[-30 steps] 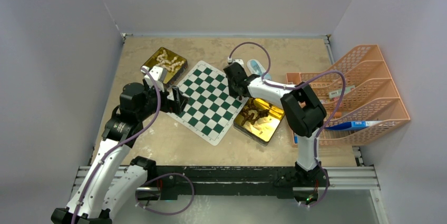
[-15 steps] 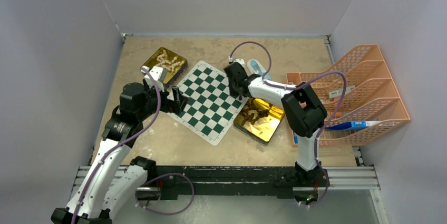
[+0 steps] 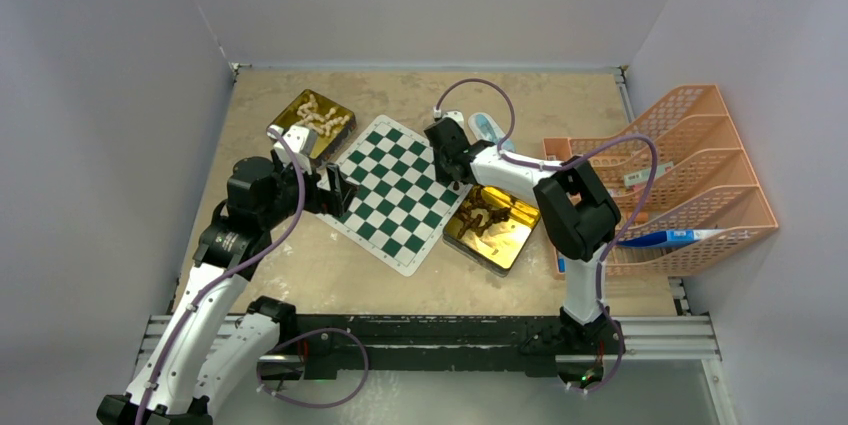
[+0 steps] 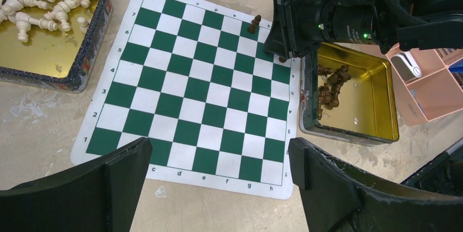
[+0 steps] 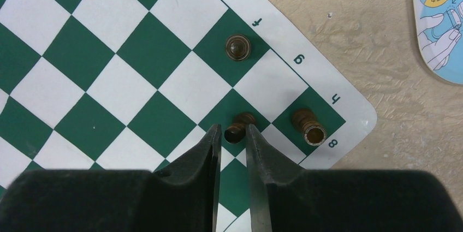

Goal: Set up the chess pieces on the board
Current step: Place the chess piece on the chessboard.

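Gold tin far left; second gold tin centre-right; peach tiered trays right; blue-white packet; beige table.

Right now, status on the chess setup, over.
Left gripper open at board edge. Right gripper flanking brown piece near board corner, grip unclear. Two other pieces placed. Nothing blocking.

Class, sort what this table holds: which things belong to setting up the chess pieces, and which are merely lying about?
Belong: green-and-white checked chessboard mat; small dark brown chess pieces; small cream-white chess pieces; two shiny gold tins holding them.
Lying about: orange plastic mesh filing tray; blue-and-white printed packet beside the board.
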You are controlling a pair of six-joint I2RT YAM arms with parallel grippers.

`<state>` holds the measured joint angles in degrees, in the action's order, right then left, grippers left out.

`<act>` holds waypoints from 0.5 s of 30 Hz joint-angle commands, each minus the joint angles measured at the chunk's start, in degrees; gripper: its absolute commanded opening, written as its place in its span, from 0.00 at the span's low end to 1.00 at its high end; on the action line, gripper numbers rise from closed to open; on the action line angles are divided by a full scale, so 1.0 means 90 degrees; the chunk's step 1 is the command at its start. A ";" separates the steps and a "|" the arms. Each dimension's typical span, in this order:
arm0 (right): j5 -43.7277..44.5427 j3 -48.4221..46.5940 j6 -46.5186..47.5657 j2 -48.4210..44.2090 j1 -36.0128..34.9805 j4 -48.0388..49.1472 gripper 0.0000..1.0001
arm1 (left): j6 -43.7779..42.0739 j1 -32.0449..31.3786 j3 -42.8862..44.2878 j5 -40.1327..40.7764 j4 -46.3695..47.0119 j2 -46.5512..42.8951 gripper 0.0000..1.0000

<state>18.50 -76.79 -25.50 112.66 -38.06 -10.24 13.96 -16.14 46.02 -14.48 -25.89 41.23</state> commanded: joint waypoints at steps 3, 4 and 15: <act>0.0046 -0.0070 -0.0077 -0.0330 0.0037 -0.0028 0.26 | -0.0047 0.0006 -0.0030 0.0071 0.0083 -0.0057 0.96; 0.0045 -0.0078 -0.0078 -0.0345 0.0040 -0.0041 0.26 | -0.0047 0.0006 -0.0030 0.0071 0.0081 -0.0056 0.96; 0.0030 -0.0051 -0.0035 -0.0241 0.0040 -0.0034 0.22 | -0.0047 0.0006 -0.0029 0.0085 0.0083 -0.0069 0.96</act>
<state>18.50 -76.79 -25.50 112.53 -38.06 -10.46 13.96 -16.14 46.02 -14.48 -26.04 41.23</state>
